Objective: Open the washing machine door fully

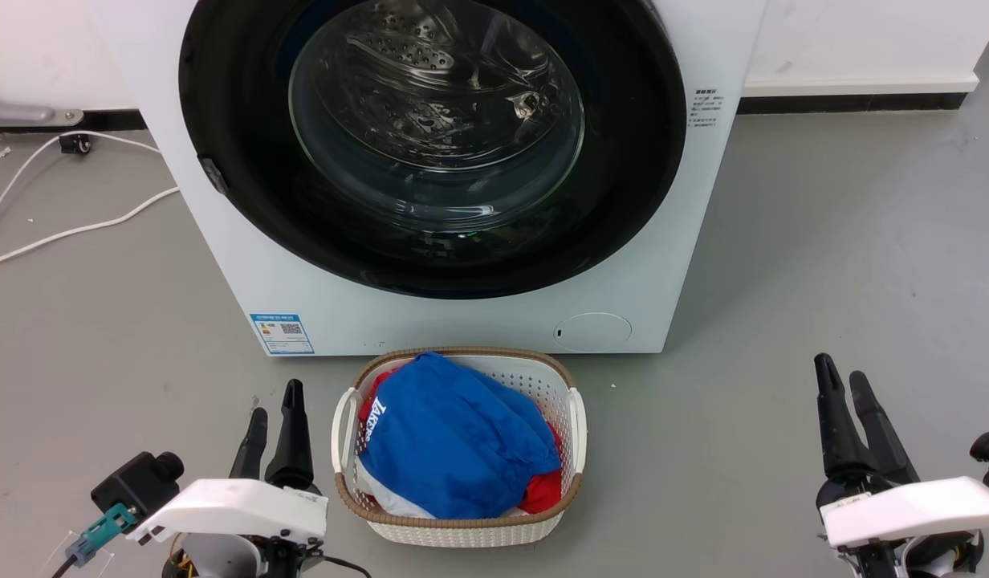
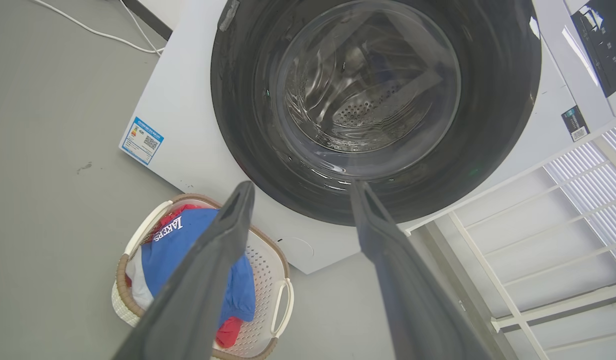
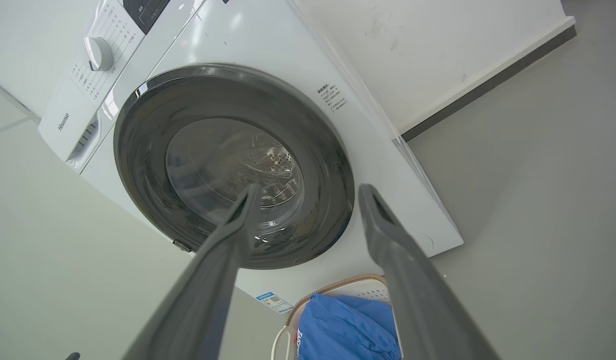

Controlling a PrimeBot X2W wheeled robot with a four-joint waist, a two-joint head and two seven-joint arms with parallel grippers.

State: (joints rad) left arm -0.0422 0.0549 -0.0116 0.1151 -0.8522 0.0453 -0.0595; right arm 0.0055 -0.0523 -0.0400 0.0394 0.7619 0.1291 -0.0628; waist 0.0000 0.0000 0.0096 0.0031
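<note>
Grey floor [image 1: 824, 241]: washing machine [image 1: 342, 313], laundry basket [image 1: 462, 530], white cable [image 1: 77, 229].

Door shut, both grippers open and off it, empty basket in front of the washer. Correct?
No. The basket isn't empty: the head view shows a blue garment over red cloth in it. The rest holds: the washing machine door is shut, and the left gripper and right gripper are open, clear of it.

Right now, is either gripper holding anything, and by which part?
Nothing is held: the left gripper and the right gripper are open and empty.
</note>
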